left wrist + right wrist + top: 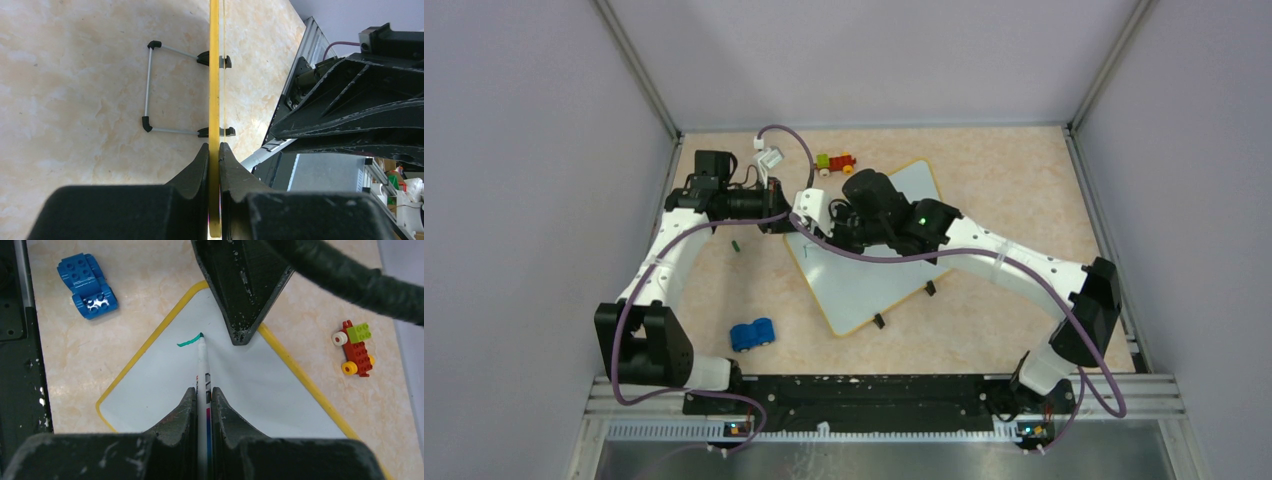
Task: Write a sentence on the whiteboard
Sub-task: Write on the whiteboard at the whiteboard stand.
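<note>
The whiteboard [879, 275] lies slanted on the table, white with a yellow rim. My left gripper [784, 222] is shut on its far-left corner; in the left wrist view [214, 148] the jaws pinch the rim [214, 75] edge-on. My right gripper [824, 228] is shut on a white marker [202, 375]. The marker's green tip touches the board [260, 385] near that corner. Of the sentence, only one short green stroke [188, 342] shows. The left gripper's finger [240, 295] lies just beyond the tip.
A blue toy car [752, 333] sits near the left of the board and also shows in the right wrist view [87, 286]. A red and green brick toy [835, 161] lies behind the board. A small green cap [736, 245] lies left. The board's wire stand [148, 87] lies flat beneath it.
</note>
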### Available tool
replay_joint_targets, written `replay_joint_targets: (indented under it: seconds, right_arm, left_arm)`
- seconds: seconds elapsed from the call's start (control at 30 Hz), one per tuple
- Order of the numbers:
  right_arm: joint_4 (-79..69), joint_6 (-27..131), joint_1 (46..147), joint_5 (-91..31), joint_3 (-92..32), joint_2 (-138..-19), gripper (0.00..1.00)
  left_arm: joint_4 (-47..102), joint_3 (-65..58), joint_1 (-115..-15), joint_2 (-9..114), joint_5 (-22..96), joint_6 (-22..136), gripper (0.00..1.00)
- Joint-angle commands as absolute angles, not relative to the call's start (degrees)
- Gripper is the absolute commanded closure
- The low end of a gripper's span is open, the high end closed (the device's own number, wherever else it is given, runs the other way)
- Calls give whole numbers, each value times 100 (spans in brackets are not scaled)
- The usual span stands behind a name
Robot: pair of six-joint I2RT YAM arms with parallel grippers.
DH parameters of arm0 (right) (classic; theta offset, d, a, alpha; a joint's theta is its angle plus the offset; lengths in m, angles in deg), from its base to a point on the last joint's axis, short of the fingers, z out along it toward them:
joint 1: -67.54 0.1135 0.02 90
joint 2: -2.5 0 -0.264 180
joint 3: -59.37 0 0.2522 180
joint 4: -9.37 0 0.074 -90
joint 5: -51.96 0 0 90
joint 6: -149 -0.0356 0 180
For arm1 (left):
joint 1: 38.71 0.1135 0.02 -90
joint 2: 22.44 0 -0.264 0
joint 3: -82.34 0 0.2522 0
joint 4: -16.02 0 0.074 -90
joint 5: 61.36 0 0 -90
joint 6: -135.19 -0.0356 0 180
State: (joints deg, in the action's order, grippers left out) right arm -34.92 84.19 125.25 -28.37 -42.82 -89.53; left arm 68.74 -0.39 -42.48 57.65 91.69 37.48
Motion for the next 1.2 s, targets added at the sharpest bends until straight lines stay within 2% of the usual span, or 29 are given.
replay_joint_targets:
  seconds: [0.0,1.17]
  right_arm:
    - [-3226,8335,12474,-3134,-4655,-9056,100]
    - [-3368,8370,12458,-3122,-3737,-8617,100]
  left_arm:
    - [6723,-76,-4222,5613,9320,3667,100]
    - [6731,-68,-4222,5680,9334,3631,100]
